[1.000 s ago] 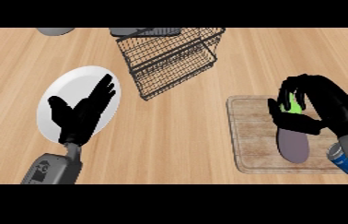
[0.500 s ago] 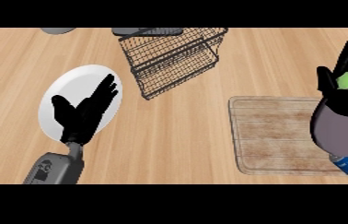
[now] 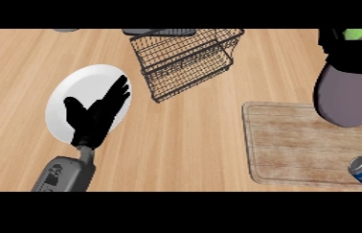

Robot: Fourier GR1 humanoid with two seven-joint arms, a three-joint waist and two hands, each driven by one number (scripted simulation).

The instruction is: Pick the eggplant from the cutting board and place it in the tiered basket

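Note:
The eggplant, dark purple with a green stem end, hangs large at the right edge, lifted above the wooden cutting board. My right hand is curled round its upper part, partly cut off by the view's edge. The tiered basket of black wire stands at the top centre, left of the eggplant. Over the white plate at the left, my left hand rests open with its fingers up.
A white plate lies at the left under the left hand. A blue can shows at the board's lower right corner. Grey objects sit at the counter's far edge behind the basket.
The right hand has lifted the eggplant off the cutting board and raised it toward the view, so it looks larger. The board now lies bare. The left hand has stayed put.

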